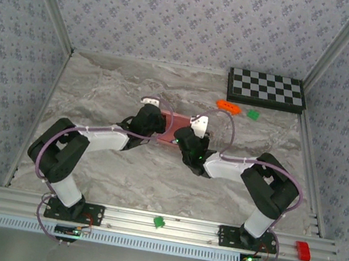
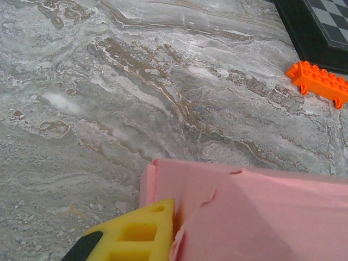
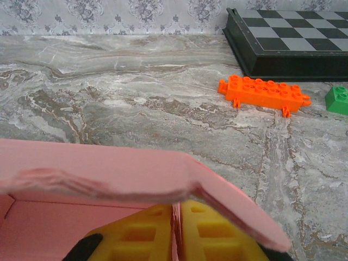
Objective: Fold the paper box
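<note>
The salmon-pink paper box (image 1: pixel 170 124) lies mid-table between the two grippers, partly folded. My left gripper (image 1: pixel 155 124) holds its left end. In the left wrist view one yellow finger (image 2: pixel 136 234) presses against the card's edge, and the paper box (image 2: pixel 261 217) hides the other finger. My right gripper (image 1: pixel 185 138) holds the right end. Seen from the right wrist, both yellow fingers (image 3: pixel 141 234) pinch a thin pink wall between them at the gripper (image 3: pixel 175 209), and a bent flap of the paper box (image 3: pixel 109 174) arches over the fingertips.
A black chessboard (image 1: pixel 267 89) sits at the back right. An orange block (image 1: pixel 229 105) and a small green block (image 1: pixel 253 114) lie just in front of it. A green piece (image 1: pixel 158 222) and a red piece (image 1: pixel 302 250) rest on the front rail.
</note>
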Available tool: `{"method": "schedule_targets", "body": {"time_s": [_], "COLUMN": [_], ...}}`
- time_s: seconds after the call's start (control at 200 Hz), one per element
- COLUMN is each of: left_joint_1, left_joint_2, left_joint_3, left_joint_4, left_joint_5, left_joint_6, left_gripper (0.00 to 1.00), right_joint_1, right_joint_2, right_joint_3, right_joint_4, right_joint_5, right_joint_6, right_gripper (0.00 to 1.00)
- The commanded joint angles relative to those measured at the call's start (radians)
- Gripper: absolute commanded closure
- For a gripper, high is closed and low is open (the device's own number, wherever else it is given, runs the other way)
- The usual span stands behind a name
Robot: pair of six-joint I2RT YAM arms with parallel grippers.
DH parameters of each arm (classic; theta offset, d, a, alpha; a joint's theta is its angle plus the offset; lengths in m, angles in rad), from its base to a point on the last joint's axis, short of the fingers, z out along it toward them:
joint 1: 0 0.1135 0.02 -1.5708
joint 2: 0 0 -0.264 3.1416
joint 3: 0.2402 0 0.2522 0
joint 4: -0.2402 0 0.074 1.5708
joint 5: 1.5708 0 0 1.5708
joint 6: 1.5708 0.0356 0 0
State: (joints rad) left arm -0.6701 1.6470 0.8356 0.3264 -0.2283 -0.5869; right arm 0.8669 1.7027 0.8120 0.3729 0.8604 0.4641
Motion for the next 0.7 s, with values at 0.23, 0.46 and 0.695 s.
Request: {"method": "schedule_targets", "body": {"time_s": [0.23, 0.46, 0.695], "left_joint_1": [-0.007, -0.007, -0.008], "left_joint_2": [-0.021, -0.022, -0.02], "left_joint_3": [-0.027, -0.031, -0.033], "left_joint_4": [-0.015, -0.021, -0.026], "left_joint_5": [0.016, 0.012, 0.018], "left_joint_6": [-0.025, -0.021, -0.02], "left_gripper": [0.92, 0.91, 0.91], "right_joint_1": [0.012, 0.013, 0.014], "right_joint_2": [-0.028, -0.029, -0.026], "right_joint_3": [-0.015, -0.015, -0.013], "right_joint_4": [-0.049, -0.063, -0.072], "right_joint_5": [0.041, 0.036, 0.017], "right_joint_6": [0.042, 0.05, 0.062], "right_gripper": [0.87, 0.87, 0.87]}}
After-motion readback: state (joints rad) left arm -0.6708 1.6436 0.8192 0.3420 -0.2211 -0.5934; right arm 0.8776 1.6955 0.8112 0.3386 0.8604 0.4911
